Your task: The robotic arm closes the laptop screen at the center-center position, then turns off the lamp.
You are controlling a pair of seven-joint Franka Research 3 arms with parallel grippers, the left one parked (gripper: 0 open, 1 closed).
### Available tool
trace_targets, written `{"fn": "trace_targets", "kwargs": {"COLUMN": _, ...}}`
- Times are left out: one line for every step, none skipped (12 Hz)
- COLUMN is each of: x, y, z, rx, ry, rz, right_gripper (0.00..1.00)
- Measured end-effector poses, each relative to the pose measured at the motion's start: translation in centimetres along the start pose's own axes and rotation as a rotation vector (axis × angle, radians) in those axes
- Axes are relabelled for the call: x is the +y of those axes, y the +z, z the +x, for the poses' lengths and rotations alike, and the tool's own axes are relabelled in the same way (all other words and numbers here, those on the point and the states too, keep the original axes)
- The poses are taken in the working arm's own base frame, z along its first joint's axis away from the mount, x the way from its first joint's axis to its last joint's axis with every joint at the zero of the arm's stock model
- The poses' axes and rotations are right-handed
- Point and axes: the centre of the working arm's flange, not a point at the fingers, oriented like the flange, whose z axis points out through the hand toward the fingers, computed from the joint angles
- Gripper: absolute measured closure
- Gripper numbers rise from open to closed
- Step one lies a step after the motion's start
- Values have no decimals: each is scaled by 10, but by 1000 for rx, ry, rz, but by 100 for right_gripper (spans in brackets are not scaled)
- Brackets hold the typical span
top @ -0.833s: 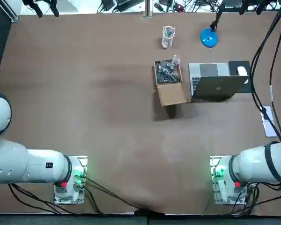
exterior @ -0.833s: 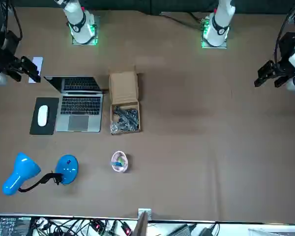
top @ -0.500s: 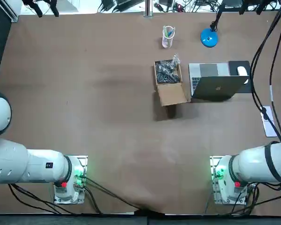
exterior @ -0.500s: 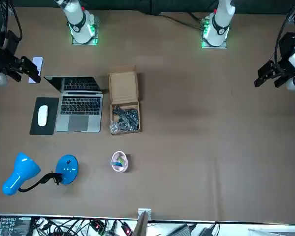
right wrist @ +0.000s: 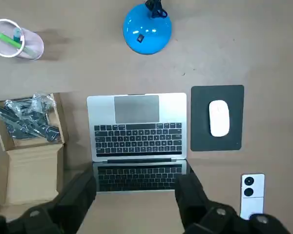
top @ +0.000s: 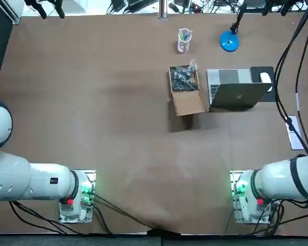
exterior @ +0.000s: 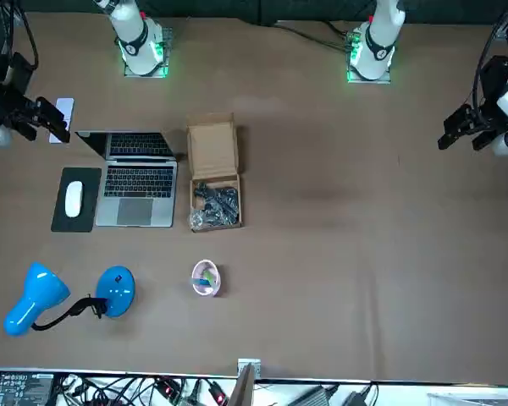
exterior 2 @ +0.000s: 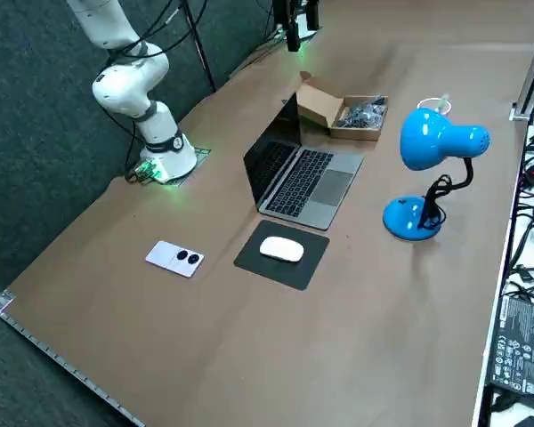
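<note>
table (top: 92, 102): your brown work surface; the right gripper (right wrist: 135, 180) hangs high over its far right part and touches nothing on it
laptop (right wrist: 136, 131): the thing you are to close, straight beneath the gripper and well apart from it; lid raised, keyboard and trackpad bare, the screen's top edge running under the gap between the fingers (right wrist: 78, 195)
lamp (exterior 2: 436, 138): blue desk lamp, down on the table ahead of the gripper, past the laptop's trackpad side, away from the robot's base; its round foot stands near the laptop without touching it; you cannot tell whether it is lit
cardboard box (right wrist: 27, 146): below the gripper and off to its left, just beside the laptop; flap folded open, dark parts in clear bags inside
right gripper: released and empty; you can see both fingers spread wide and pointing down at the laptop
mouse pad (right wrist: 202, 136): black, below the gripper and off to its right, just beside the laptop
cup (right wrist: 31, 48): pale and clear, holding pens; ahead of the gripper and to its left, beyond the box, well apart from the laptop
phone (right wrist: 254, 195): white, two round lenses facing up; below the gripper to its right, on the robot's side of the mouse pad, near it but not touching
mouse (right wrist: 219, 117): white, lying on the mouse pad, below and to the right of the gripper
</note>
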Motion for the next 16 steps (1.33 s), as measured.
{"fn": "trace_targets", "kwargs": {"x": 0, "y": 0, "z": 0, "rx": 0, "ry": 0, "rz": 0, "right_gripper": 0}}
{"fn": "trace_targets", "kwargs": {"x": 0, "y": 0, "z": 0, "rx": 0, "ry": 0, "rz": 0, "right_gripper": 0}}
{"fn": "trace_targets", "kwargs": {"x": 0, "y": 0, "z": 0, "rx": 0, "ry": 1, "rz": 0, "right_gripper": 0}}
{"fn": "trace_targets", "kwargs": {"x": 0, "y": 0, "z": 0, "rx": 0, "ry": 1, "rz": 0, "right_gripper": 0}}
{"fn": "trace_targets", "kwargs": {"x": 0, "y": 0, "z": 0, "rx": 0, "ry": 1, "rz": 0, "right_gripper": 0}}
{"fn": "trace_targets", "kwargs": {"x": 0, "y": 1, "z": 0, "rx": -2, "ry": 1, "rz": 0, "right_gripper": 0}}
{"fn": "trace_targets", "kwargs": {"x": 0, "y": 1, "z": 0, "rx": -3, "ry": 1, "rz": 0, "right_gripper": 0}}
{"fn": "trace_targets", "kwargs": {"x": 0, "y": 1, "z": 0, "rx": -5, "ry": 1, "rz": 0, "right_gripper": 0}}
{"fn": "trace_targets", "kwargs": {"x": 0, "y": 1, "z": 0, "rx": -7, "ry": 1, "rz": -1, "right_gripper": 0}}
{"fn": "trace_targets", "kwargs": {"x": 0, "y": 1, "z": -1, "rx": -10, "ry": 1, "rz": -1, "right_gripper": 0}}
{"fn": "trace_targets", "kwargs": {"x": 0, "y": 0, "z": -4, "rx": -12, "ry": 1, "rz": -1, "right_gripper": 0}}
{"fn": "trace_targets", "kwargs": {"x": 1, "y": -1, "z": -10, "rx": -14, "ry": 2, "rz": -2, "right_gripper": 0}}
{"fn": "trace_targets", "kwargs": {"x": 1, "y": -3, "z": -18, "rx": -16, "ry": 2, "rz": -2, "right_gripper": 0}}
{"fn": "trace_targets", "kwargs": {"x": 2, "y": -4, "z": -30, "rx": -21, "ry": 3, "rz": -3, "right_gripper": 0}}
{"fn": "trace_targets", "kwargs": {"x": 2, "y": -5, "z": -43, "rx": -23, "ry": 6, "rz": -4, "right_gripper": 0}}
{"fn": "trace_targets", "kwargs": {"x": 3, "y": -6, "z": -57, "rx": -25, "ry": 7, "rz": -5, "right_gripper": 0}}
